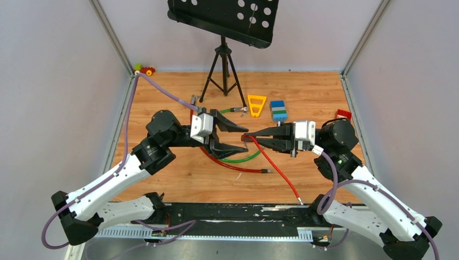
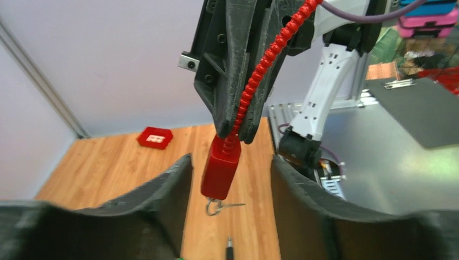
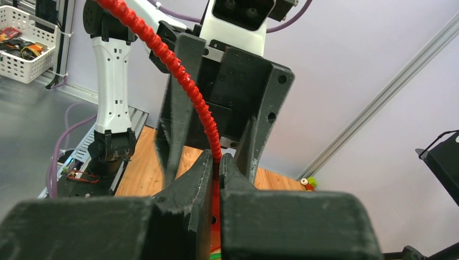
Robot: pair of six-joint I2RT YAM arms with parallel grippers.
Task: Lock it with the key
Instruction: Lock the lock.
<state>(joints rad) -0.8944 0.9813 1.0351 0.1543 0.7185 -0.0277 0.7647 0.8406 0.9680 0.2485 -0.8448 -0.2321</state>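
The key (image 2: pixel 213 206) hung as a tiny silvery piece at the bottom end of the red padlock (image 2: pixel 219 171), straight ahead of the left gripper (image 2: pixel 230 162) and in the gap between its two fingers. Whether it sat fully in the keyhole could not be told. The left gripper's jaws stood partly apart, one on each side of the padlock, touching neither it nor the key and holding nothing.

The right gripper (image 3: pixel 217 160) faced the left one tip to tip, jaws pressed together on the red cable (image 3: pixel 187 86) just where it entered the padlock. The lock body hung below those fingertips and the key lower again.

Both grippers were raised above the wooden table (image 1: pixel 303 179). Beneath the key lay bare wood, with a dark plug (image 2: pixel 229 250) nearer the left gripper. A green cable (image 1: pixel 242 158) curved under the left gripper's lower finger. Beyond the left gripper, a tripod (image 1: pixel 222 65), a yellow triangle (image 1: pixel 256 104) and a blue block (image 1: pixel 279 110) stood well apart. A red tray (image 2: pixel 155 137) lay far off behind the right gripper.
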